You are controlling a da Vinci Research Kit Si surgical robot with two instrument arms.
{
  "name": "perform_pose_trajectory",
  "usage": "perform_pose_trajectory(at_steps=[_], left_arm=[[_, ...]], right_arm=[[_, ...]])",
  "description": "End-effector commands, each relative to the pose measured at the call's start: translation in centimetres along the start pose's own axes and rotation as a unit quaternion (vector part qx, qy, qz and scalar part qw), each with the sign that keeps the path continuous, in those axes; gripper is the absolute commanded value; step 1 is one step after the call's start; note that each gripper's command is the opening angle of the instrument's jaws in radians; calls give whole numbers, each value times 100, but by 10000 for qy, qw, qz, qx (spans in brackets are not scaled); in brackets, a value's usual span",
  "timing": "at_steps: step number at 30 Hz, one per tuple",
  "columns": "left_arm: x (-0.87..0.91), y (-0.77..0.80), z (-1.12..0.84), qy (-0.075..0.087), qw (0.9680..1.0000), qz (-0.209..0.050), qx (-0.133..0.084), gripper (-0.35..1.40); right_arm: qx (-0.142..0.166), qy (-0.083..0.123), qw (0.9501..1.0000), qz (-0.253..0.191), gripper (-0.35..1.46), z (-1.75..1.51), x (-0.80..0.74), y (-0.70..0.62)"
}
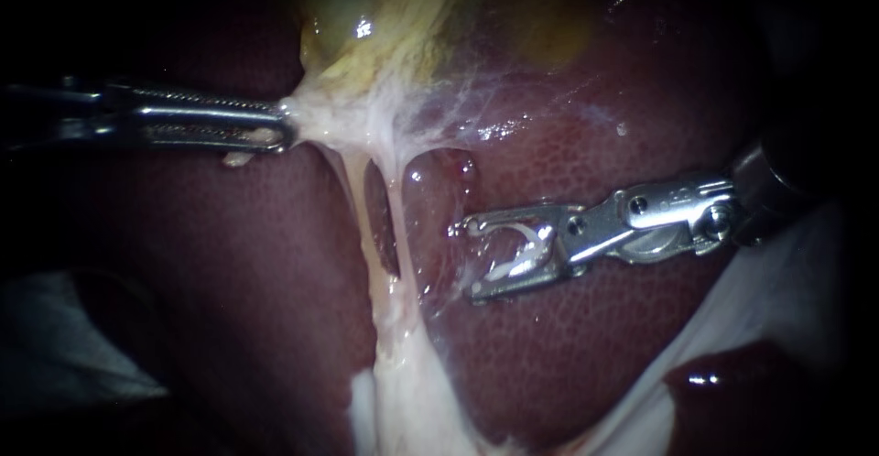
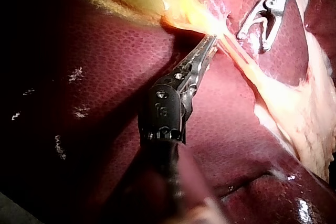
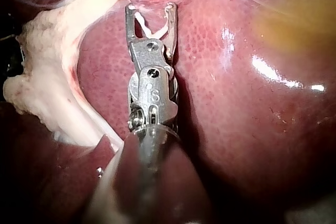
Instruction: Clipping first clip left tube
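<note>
With tissue (image 1: 322, 123) gripped by the left instrument (image 1: 287, 126), the right instrument's (image 1: 472, 259) wide-held clip (image 1: 524, 251) must be advanced astride the left tube (image 1: 355, 213).

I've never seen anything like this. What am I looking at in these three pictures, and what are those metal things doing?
This is a surgical robot working on a pig's liver and gallbladder on a bench. One picture comes from an endoscope, a small camera close to the tissue. The other two come from cameras on each arm, looking along its own instrument.

The dark red surface is the liver and the yellowish sac is the gallbladder. Below it hangs pale tissue with two thin strands, the left tube and the right tube.

The left instrument, entering from the left, has its jaws shut on the pale tissue, holding it taut. The right instrument carries a small white clip between its wide-set jaws, beside the tubes but not yet around either.
</note>
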Motion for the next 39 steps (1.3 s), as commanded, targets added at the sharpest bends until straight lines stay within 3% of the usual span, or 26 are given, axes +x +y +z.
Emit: perform_pose_trajectory(at_steps=[1,8,16,29,34,39], left_arm=[[0,0,0,0,10000,0,0,-35],[0,-1,0,0,10000,2,-1,-35],[-1,-1,0,-1,10000,3,-3,-35],[-1,-1,2,1,10000,4,3,-35],[-2,-1,3,2,10000,6,7,-35],[-2,-1,3,3,10000,7,11,-35]], right_arm=[[1,1,10000,-2,45,0,1,-1],[42,29,10000,5,45,-2,16,-13],[109,92,9999,69,45,-3,53,-34],[118,148,9989,440,46,42,98,-59],[90,145,9985,523,47,53,98,-55],[61,132,9982,584,48,61,81,-45]])
